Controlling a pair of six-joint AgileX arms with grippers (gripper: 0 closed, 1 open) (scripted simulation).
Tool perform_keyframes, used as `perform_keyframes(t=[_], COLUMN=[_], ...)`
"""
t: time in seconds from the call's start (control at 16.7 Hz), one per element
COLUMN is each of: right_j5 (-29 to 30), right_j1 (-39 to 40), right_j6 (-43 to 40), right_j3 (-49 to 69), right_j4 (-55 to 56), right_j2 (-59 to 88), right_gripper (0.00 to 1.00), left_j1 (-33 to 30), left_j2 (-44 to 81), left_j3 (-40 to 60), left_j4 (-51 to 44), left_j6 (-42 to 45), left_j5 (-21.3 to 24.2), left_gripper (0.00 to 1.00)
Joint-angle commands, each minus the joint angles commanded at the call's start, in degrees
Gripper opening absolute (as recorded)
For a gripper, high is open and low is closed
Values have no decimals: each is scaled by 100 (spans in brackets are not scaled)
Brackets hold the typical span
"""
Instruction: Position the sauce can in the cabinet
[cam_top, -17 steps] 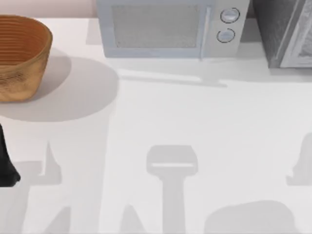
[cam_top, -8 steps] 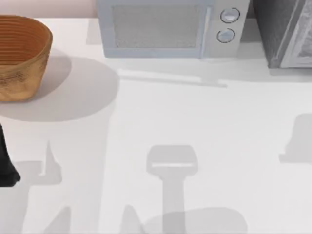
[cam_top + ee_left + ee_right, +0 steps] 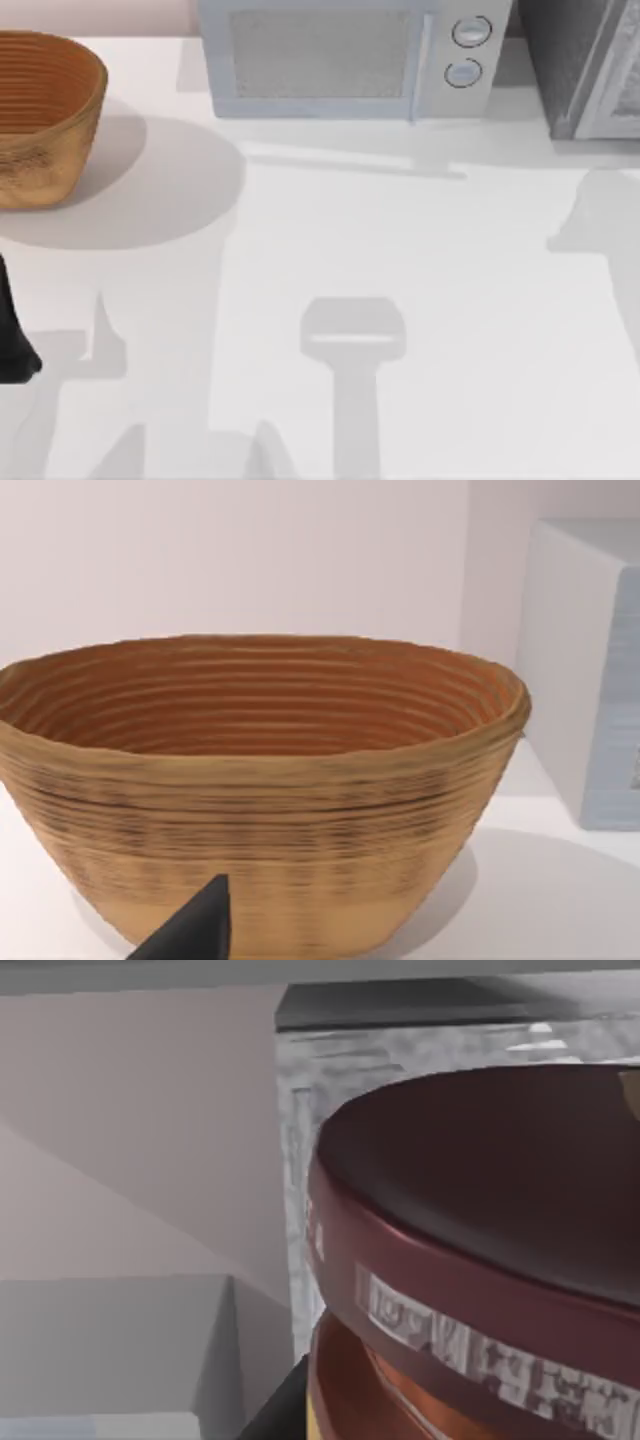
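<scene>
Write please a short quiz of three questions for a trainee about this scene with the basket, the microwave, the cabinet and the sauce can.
1. True or false: the basket stands at the table's left side, apart from the microwave.
2. Which thing fills the near part of the right wrist view? A) the sauce can B) a plate C) a cup
3. Fill in: the big speckled grey box at the top view's far right is the ______.

Key
1. True.
2. A; its dark maroon lid is close to the camera, with the cabinet behind it.
3. Cabinet.
</scene>
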Motion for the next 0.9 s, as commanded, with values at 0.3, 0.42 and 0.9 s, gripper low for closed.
perform_keyframes(t=[0.3,0.42,0.9], right_j5=[222,292,526], right_j1=[173,253,534], right_j6=[309,334,-65], right_j3=[1792,2543,5028], right_j4=[-493,-695,-1421], right_j2=[1325,1844,3672], right_gripper=[0,0,0], left_j1=[0,0,0], left_j2=[0,0,0], left_j3=[0,0,0], left_j4=[0,0,0], left_j6=[0,0,0], left_j5=[0,0,0], left_gripper=[100,100,100])
